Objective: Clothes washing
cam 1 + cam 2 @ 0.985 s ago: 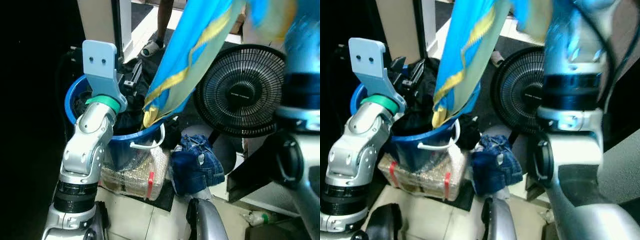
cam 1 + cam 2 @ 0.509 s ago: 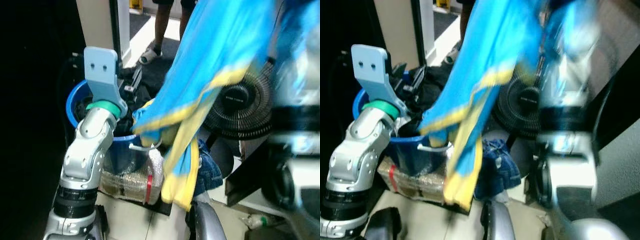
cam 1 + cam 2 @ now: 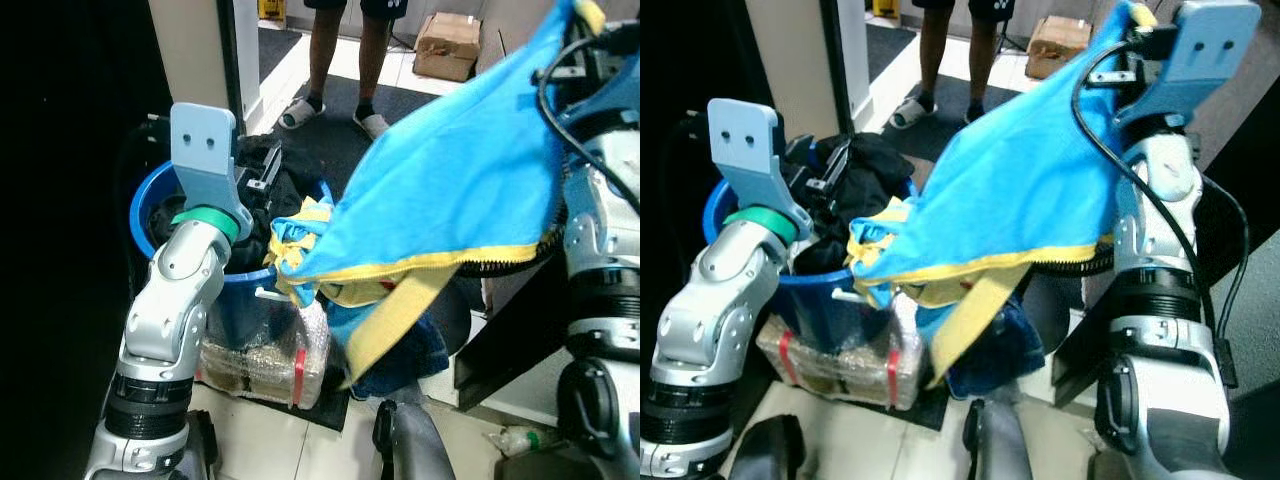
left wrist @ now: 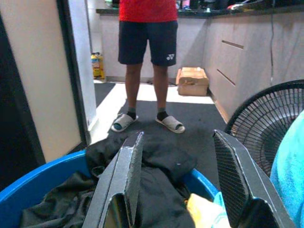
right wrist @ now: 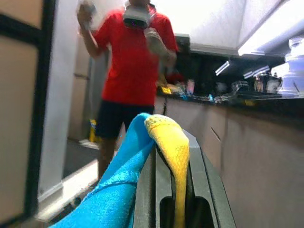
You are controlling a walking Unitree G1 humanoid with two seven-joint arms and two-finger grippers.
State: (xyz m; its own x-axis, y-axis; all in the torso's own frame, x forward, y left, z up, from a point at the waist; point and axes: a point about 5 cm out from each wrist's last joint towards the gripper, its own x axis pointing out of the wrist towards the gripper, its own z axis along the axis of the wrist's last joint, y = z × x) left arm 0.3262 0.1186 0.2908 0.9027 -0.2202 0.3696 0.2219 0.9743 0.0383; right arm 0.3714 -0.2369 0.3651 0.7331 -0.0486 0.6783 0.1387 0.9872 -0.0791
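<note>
Right arm holding a blue cloth point(image 3: 1010, 190) above the bucket point(image 3: 840, 295)

The cloth's yellow-edged hem is trailing over dark clothes point(image 3: 855, 170) heaped in the bucket, the left arm point(image 3: 725, 290) is reaching in beside them, and a person's legs point(image 3: 955, 60) are standing behind.

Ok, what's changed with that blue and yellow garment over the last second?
The right gripper, shut on the blue and yellow garment, has swung it down and out to the robot's right; its tail, earlier hanging into the blue bucket, now drapes over the rim. The left gripper stays open above the bucket's dark clothes.
</note>
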